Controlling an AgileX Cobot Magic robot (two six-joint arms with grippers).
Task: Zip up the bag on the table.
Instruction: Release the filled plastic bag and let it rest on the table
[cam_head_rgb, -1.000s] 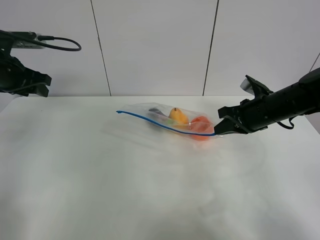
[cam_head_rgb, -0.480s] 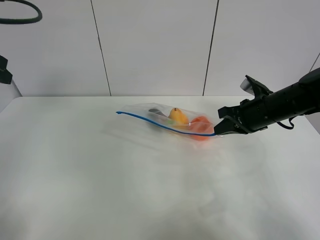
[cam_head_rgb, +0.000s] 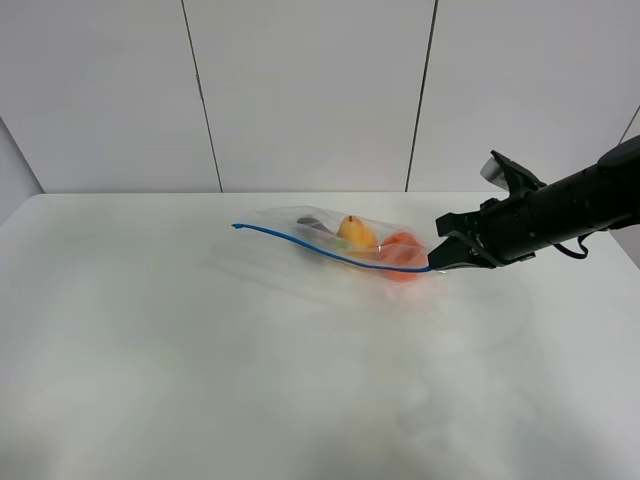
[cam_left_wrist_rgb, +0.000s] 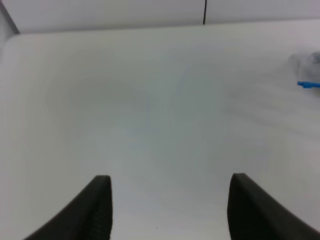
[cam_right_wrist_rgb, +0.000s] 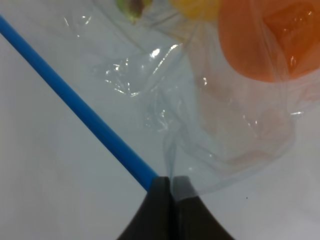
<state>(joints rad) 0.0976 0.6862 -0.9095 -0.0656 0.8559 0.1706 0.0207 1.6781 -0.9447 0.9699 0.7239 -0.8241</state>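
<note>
Over the left side of the table (cam_head_rgb: 200, 350) our left gripper (cam_left_wrist_rgb: 167, 210) hung with jaws apart and empty, well apart from the bag (cam_head_rgb: 330, 240), which lay toward the far edge, right of centre. Our right gripper (cam_right_wrist_rgb: 172, 182) was pinched tight on the right end of its blue zip strip (cam_right_wrist_rgb: 85, 112); we judged the film light, soft and slippery, so that stiffer strip was the place to hold. We could read no writing.

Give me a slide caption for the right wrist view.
Right gripper, jaws shut, pinches the bag at the end of its blue zip strip; an orange shows through the plastic.
</note>
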